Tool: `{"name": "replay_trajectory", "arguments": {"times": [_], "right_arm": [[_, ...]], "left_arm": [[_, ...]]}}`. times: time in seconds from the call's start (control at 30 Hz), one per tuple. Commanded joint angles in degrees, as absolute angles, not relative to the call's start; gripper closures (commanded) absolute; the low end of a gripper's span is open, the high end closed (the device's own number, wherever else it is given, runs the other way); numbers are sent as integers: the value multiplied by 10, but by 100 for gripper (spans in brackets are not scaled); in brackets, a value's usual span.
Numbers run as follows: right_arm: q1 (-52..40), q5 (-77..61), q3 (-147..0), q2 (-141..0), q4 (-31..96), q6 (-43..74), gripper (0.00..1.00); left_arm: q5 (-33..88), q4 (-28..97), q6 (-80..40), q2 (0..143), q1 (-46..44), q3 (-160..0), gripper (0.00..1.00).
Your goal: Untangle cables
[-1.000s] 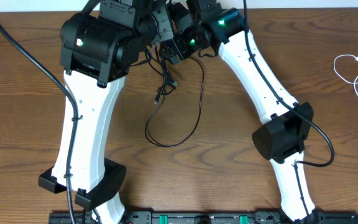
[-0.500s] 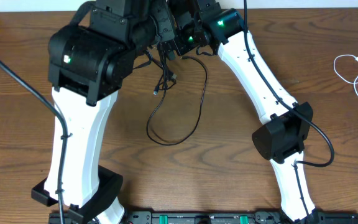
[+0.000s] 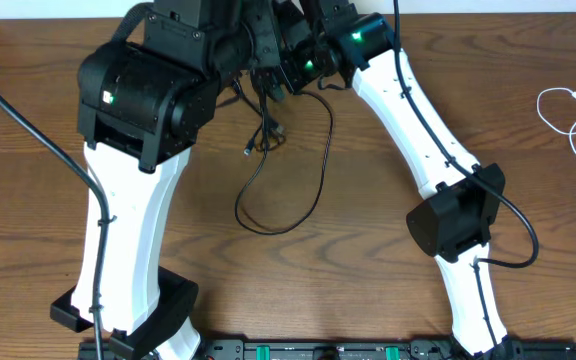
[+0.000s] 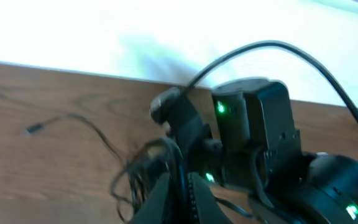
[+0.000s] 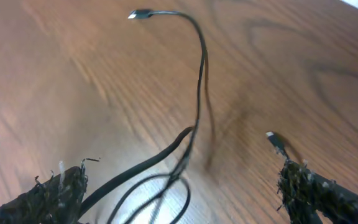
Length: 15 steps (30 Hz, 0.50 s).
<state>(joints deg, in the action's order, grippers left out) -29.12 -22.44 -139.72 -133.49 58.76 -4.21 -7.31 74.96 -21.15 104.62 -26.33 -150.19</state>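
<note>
Close against the left end effector [image 4: 180,186], at the far side of the tabletop [image 3: 368,260], the black cables [image 3: 268,120] hang in a bunched knot. Its fingers are pinched fully together, apparently on those strands, though motion blur keeps the exact hold unclear. Just beside it, the right end effector [image 5: 185,190] stands wide open, and the cords run down between its fingers without being clamped. Over the last second the left arm has swung up and outward, and the free plug [image 3: 247,152] below the left end effector has drifted a little farther up and away from the right arm. The big loop trailing toward the near edge has barely shifted. That suggests the bundle now hangs from one arm only, so its weight may start pulling strands apart, but the knot near the grip looks unresolved. Well apart from the left end effector, at the tabletop's right edge, the white cable [image 3: 572,140] lies in loose curves, already separate.
</note>
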Motion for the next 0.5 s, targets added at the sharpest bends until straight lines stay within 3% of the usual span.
{"name": "replay_trajectory", "arguments": {"times": [0.0, 0.23, 0.37, 0.47], "right_arm": [[-285, -258, -1396, -1334, 591, -103, 4], [-261, -288, -1397, -1298, 607, -135, 16], [-253, -326, -1397, -1282, 623, -167, 29], [-251, -334, -1397, -1277, 631, -177, 25]], "left_arm": [[-109, 727, -130, 1039, -262, -1499, 93], [-165, 723, -120, 1039, -243, -1499, 93], [-166, 716, -120, 1039, -234, -1499, 93], [-176, 712, -120, 1039, -234, -1499, 92]]}}
